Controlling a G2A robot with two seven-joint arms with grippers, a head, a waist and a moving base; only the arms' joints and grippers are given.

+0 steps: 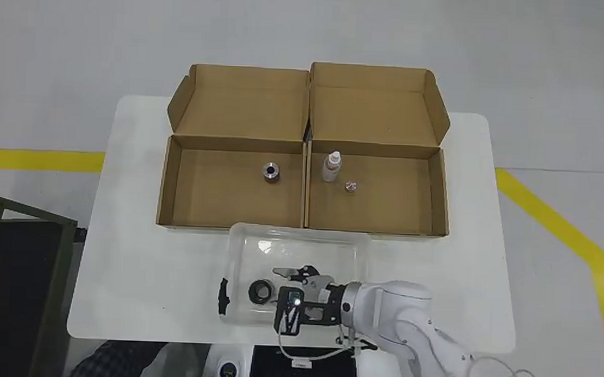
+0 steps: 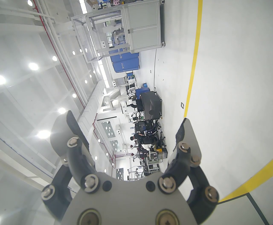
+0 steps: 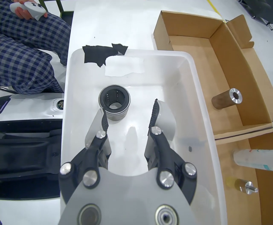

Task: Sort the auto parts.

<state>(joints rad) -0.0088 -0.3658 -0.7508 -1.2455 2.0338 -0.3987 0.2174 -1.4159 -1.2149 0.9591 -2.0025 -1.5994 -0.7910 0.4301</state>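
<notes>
A black ring-shaped bearing (image 3: 114, 101) (image 1: 261, 291) stands on end in the white bin (image 3: 193, 70) (image 1: 242, 248) at the table's near edge. My right gripper (image 3: 129, 116) (image 1: 297, 280) hangs open above the bin with nothing between its fingers, and one fingertip (image 3: 104, 119) is above and just beside the bearing. A metal cylinder (image 3: 227, 99) (image 1: 270, 170) lies in the left cardboard box (image 1: 182, 199). In the right box (image 1: 421, 213) there is a white bottle (image 1: 331, 166) (image 3: 251, 162) and a small metal part (image 1: 350, 185) (image 3: 243, 185). My left gripper (image 2: 128, 119) is open, empty and turned toward the room.
Both boxes stand side by side behind the bin with their lids folded back. Black tape (image 3: 102, 54) is stuck on the bin's end wall. A person's checked trouser legs and a hand with a controller (image 3: 29, 9) are off the table's near side.
</notes>
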